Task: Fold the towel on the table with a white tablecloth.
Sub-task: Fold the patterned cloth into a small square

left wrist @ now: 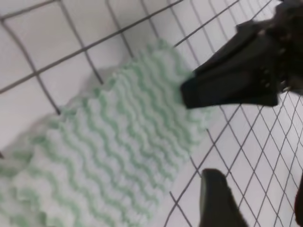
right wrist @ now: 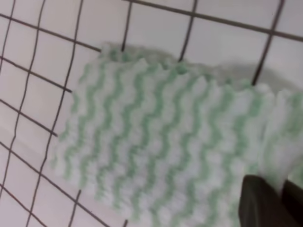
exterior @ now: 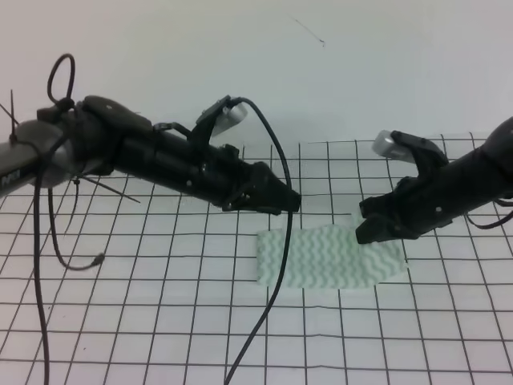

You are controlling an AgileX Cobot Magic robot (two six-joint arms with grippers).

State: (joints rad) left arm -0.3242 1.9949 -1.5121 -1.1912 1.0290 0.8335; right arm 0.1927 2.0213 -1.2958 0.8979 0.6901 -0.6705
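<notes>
Now, as we read it from our three views:

Towel: we see the towel (exterior: pixel 329 258) lying on the table with a white tablecloth (exterior: pixel 160 321), a little right of the middle in the high view, its pale green and white zigzag stripes facing up.

Towel shape: its left edge looks straight and lies flat; its right end looks rumpled and raised near our right gripper. We cannot tell how many layers it has.

Left gripper: our left gripper (exterior: pixel 292 200) hangs above the cloth, just beyond the towel's upper left corner. In the left wrist view we see one dark finger (left wrist: pixel 232 82) over the towel's far edge and a second one at the bottom of that view, with a gap between them, so we read the claw as spread and holding nothing.

Right gripper: our right gripper (exterior: pixel 370 224) sits at the towel's upper right corner. In the right wrist view a dark fingertip (right wrist: pixel 265 203) lies against the bunched striped fabric. We cannot tell whether this claw is pinching the towel or merely touching it.

Cable: a black cable (exterior: pixel 276 241) hangs from our left arm and crosses in front of the towel's left part.
</notes>
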